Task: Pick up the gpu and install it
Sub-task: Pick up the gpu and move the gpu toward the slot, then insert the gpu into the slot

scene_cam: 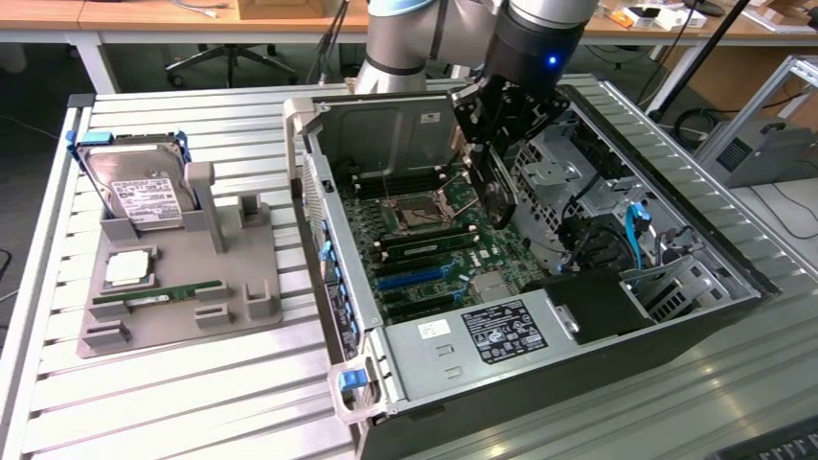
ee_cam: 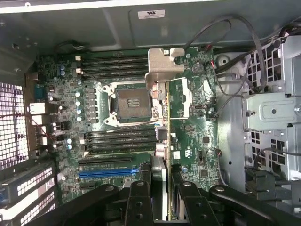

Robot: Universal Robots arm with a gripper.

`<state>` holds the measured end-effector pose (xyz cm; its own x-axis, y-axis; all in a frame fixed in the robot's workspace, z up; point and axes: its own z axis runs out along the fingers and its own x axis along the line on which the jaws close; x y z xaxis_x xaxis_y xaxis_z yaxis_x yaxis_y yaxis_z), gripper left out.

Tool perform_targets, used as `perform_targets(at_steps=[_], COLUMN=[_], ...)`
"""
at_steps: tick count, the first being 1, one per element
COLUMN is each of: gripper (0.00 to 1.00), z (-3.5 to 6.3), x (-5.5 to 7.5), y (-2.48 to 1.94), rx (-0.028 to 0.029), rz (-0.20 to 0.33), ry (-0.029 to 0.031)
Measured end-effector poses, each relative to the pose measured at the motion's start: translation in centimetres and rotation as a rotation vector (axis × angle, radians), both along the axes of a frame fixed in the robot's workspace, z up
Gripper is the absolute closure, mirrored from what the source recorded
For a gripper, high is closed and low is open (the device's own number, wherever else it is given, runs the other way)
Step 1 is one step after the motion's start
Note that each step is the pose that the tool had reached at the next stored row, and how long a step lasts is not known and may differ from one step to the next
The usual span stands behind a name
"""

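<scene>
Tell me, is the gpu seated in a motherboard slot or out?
Out. The gripper holds the gpu edge-on over the motherboard, away from the blue slot.

A slatted metal table (scene_cam: 192, 402) filled the foreground of a workshop, its pale ribs running across the exterior view. Behind it, wood-topped desks (scene_cam: 128, 14) on white legs lined the far side, with the wheeled base of an office chair (scene_cam: 230, 59) beneath one. The floor (scene_cam: 38, 86) was dark. At the exterior view's right, an aluminium frame (scene_cam: 786, 91) stood by a grey box (scene_cam: 764, 153), with black cables (scene_cam: 684, 120) looped nearby.
</scene>
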<state>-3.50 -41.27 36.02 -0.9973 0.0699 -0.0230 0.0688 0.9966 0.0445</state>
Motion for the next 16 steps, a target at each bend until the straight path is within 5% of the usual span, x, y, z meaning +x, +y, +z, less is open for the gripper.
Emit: perform_targets(at_steps=[16], gripper=[0.73], z=[-0.01], x=[0.01], y=[0.00], rx=[-0.0001], rz=[0.016], ry=[0.0000])
